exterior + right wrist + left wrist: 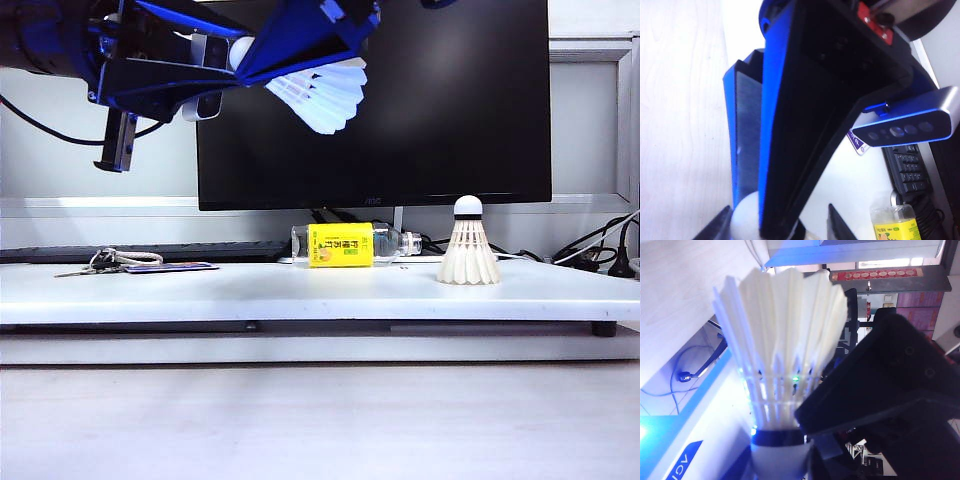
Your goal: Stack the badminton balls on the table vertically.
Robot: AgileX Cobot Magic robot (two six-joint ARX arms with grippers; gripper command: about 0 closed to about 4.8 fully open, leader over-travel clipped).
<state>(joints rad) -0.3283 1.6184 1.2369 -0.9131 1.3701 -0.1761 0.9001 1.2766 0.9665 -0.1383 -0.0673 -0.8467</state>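
Our left pincer (790, 460) is clamped on the cork end of 1 shuttlecock (782, 350), holding it high above the surface (300, 285) with the feathers fanned out and tilted toward the right in the exterior view. Our right pincer (780, 220) sits close against that same cork; we cannot tell whether its jaws grip it or just stand around it.

The 2nd shuttlecock (469, 245) stands upright on the right of the surface, cork up, well apart from the held one.

The risks, as we judge them: 2 pincers crowding 1 small cork could twist it loose or crush feathers. A tilted cone lowered off-centre could tip the standing one. The bottle (350, 245) lies nearby.
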